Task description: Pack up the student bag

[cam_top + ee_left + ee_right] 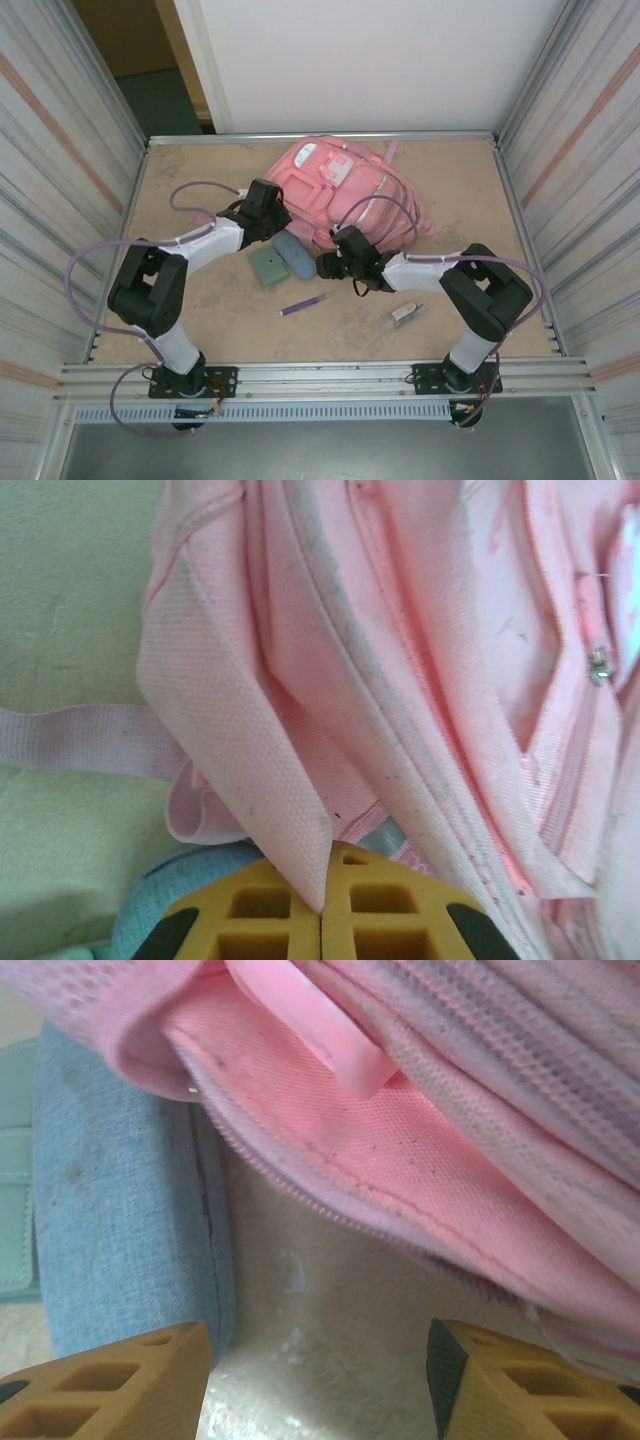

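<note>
The left gripper point(321, 920) is clenched on the student bag point(345, 190). Its yellow fingers point(250, 920) are pressed together, and the corner of a pink fabric flap is pinched between them. The bag lies at the twelve o'clock end of the table point(200, 200), front pockets facing up. The right gripper point(318, 1360) hangs at the bag's six o'clock edge with its jaws apart over bare tabletop, grasping nothing. A blue-grey pouch point(293, 255) sits just beside the bag at its seven o'clock, with a green case point(268, 266) at the pouch's nine o'clock. A purple pen point(303, 304) lies nearer the arms, at the pouch's six o'clock.
</note>
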`<action>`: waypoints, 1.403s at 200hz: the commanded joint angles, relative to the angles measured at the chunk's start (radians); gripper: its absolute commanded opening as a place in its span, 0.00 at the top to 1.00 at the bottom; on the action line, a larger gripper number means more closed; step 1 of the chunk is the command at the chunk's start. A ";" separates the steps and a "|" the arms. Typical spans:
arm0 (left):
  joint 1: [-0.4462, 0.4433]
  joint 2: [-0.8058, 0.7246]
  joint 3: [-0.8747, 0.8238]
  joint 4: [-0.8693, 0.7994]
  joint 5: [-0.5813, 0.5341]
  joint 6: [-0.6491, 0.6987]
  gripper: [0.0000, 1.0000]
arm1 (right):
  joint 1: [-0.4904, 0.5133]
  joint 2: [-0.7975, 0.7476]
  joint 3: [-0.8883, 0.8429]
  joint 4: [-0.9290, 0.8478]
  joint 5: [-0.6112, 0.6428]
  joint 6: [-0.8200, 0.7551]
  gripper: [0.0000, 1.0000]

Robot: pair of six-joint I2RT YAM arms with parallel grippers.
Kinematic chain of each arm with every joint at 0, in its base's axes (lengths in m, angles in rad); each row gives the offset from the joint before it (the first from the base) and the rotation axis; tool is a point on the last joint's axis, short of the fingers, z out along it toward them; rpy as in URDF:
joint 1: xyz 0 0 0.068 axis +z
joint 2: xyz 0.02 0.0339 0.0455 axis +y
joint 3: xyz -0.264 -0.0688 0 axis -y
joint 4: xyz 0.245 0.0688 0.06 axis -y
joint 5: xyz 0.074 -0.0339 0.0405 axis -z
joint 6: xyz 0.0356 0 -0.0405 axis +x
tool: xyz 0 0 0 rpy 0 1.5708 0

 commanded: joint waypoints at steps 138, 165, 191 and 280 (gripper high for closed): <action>-0.009 -0.187 -0.012 -0.072 0.235 -0.125 1.00 | 0.084 0.065 -0.180 0.855 0.243 -0.601 0.45; -0.009 -0.183 -0.007 -0.056 0.253 -0.119 1.00 | 0.070 0.102 -0.227 1.054 0.204 -0.695 0.48; -0.001 -0.184 -0.017 -0.062 0.238 -0.126 1.00 | 0.054 0.093 -0.225 1.036 0.160 -0.702 0.64; 0.047 -0.197 -0.044 -0.064 0.216 -0.096 1.00 | 0.035 0.030 -0.300 0.919 0.130 -0.598 0.94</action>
